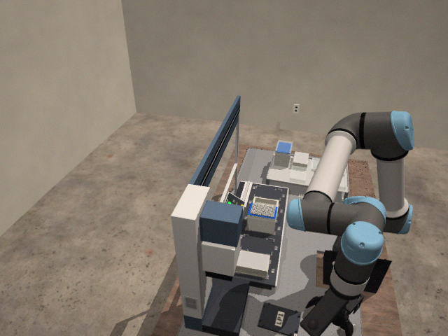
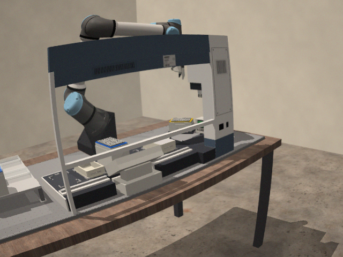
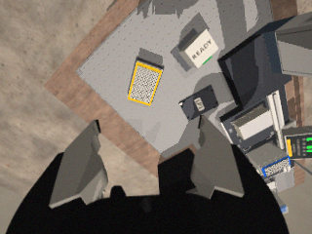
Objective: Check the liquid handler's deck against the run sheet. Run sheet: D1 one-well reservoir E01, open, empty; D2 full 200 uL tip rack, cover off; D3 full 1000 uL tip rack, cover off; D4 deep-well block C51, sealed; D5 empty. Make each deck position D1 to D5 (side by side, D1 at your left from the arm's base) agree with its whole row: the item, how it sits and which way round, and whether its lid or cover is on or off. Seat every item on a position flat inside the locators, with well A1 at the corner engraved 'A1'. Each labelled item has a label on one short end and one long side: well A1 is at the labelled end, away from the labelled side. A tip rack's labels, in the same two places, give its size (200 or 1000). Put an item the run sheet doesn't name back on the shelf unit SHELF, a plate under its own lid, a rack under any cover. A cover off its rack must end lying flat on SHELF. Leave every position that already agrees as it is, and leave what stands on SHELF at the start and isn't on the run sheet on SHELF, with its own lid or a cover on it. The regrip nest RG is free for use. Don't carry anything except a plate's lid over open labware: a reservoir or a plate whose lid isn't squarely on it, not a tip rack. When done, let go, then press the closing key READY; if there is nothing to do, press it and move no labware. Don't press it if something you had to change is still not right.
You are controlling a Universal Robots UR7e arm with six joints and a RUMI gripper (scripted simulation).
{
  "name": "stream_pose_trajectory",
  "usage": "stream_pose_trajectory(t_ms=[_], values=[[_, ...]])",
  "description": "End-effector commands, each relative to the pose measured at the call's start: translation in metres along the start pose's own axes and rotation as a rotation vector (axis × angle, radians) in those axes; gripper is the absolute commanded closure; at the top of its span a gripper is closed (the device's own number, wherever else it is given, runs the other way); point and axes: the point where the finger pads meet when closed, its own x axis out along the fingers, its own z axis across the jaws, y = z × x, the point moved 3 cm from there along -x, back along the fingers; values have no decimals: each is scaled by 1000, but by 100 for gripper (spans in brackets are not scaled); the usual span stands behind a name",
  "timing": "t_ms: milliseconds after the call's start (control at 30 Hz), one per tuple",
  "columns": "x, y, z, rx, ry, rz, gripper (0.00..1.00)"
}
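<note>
1. Seen from the top camera, the arm's wrist hangs over the near end of the surface (image 1: 311, 260), close to the dark plate marked LP1 (image 1: 279, 318). On the deck (image 1: 280, 231) stand an open reservoir (image 1: 265, 204), a blue-rimmed tip rack (image 1: 263, 210) just beside it, a bare position, then a pale sealed-looking block (image 1: 253, 263). The shelf unit (image 1: 289, 176) sits at the far end. Risk: a carry from the near end to the shelf along the deck line would pass over the open reservoir, which the task forbids.

2. From the exterior camera, the gripper (image 2: 180, 72) hangs high, just under the handler's dark crossbeam (image 2: 127, 59) and beside its white tower (image 2: 221, 91). A yellow-rimmed tip rack (image 2: 181, 120) stands off the deck beyond the tower. Risk: a careless swing or lift could strike the beam or tower. I cannot read any label, so which rack is 200 or 1000 is unsettled; a wrong guess would put a rack on the wrong position.

3. Through the wrist camera, the fingers stand wide apart with nothing between them, well above the surface. Below lie the yellow-rimmed rack, the LP1 plate and the READY key (image 3: 201, 49). Risk: a descent off-centre or skewed to the rack's sides could tip it or spill tips, and a stray brush on READY would close the run with the deck not yet right.
</note>
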Motion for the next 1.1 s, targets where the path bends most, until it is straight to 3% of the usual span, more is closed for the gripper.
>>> stream_pose_trajectory(t_ms=[0, 667, 800, 1067], values=[[-1, 0, 0, -79, 1, 2, 18], [-1, 0, 0, -425, 1, 2, 18], [-1, 12, 16, -505, 1, 2, 18], [-1, 15, 20, -625, 1, 2, 18]])
